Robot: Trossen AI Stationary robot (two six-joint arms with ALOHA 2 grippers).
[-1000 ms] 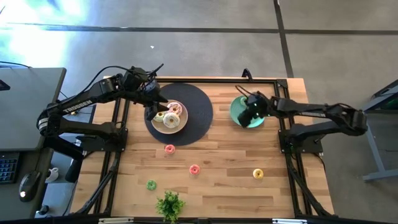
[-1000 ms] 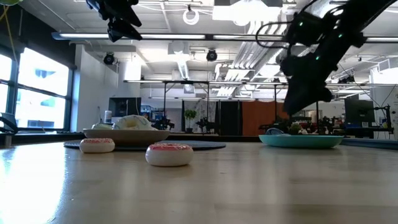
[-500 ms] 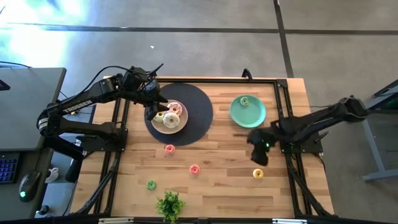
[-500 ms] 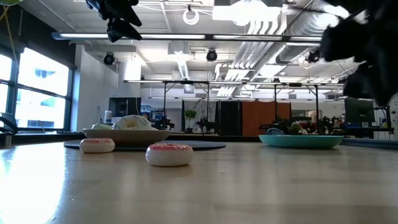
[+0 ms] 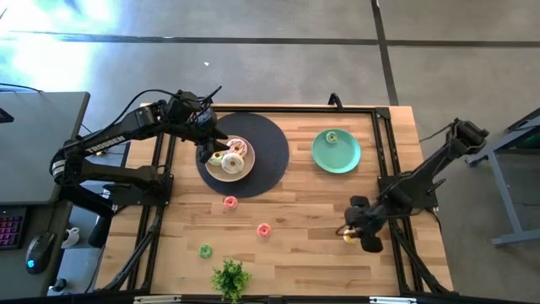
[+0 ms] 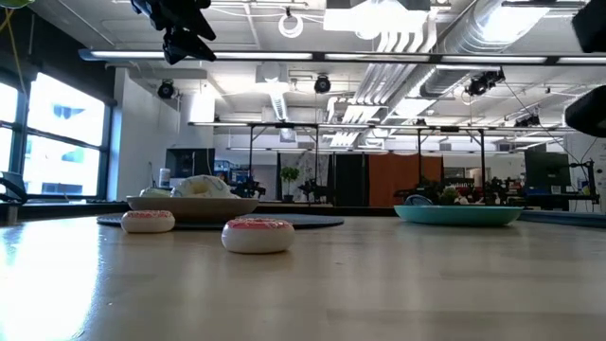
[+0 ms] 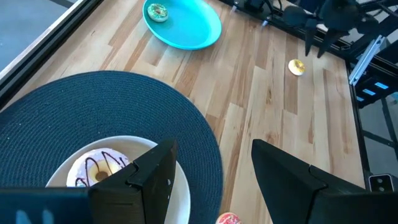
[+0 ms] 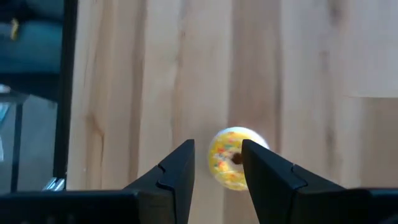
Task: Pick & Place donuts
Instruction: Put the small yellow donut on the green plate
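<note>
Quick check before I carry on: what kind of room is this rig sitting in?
Probably an open-plan lab or industrial workspace: exposed ceiling ducts and strip lights overhead, a bare concrete floor around the wooden table, and a desk with a mouse beside it.

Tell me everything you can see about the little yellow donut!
The yellow donut is a small toy ring with colourful speckles on top and a dark hole in its middle. It looks smooth, like plastic. It lies flat on the bare wooden table, near the right edge, away from the teal plate. The right gripper hangs right above it, fingers open with the donut showing in the gap between them. They do not touch it yet.
</note>
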